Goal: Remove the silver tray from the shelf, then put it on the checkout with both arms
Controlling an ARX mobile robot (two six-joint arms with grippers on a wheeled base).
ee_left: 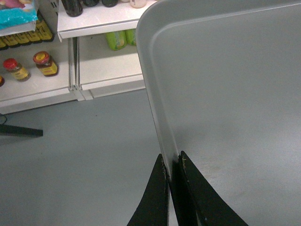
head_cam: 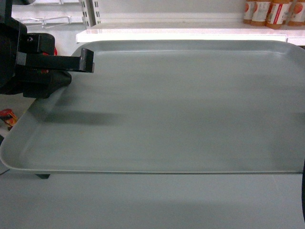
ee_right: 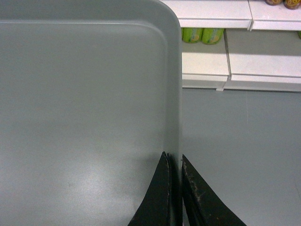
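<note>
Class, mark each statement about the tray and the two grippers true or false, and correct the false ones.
1. The left gripper clamps the silver tray by its rim. True.
2. The right gripper hangs open, clear of the tray. False: its jaws pinch the tray's rim.
3. The tray carries bottles. False: it is bare.
4. Green bottles stand on a low shelf behind the tray. True.
5. The tray rests on the shelf. False: both wrist views show floor below it.

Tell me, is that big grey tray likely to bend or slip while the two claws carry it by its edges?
The silver tray probably stays stiff: it looks flat between grips, with no visible sag. It could be slippery, since the left gripper and right gripper pinch only its thin smooth rim. Being empty, it is likely light.
</note>
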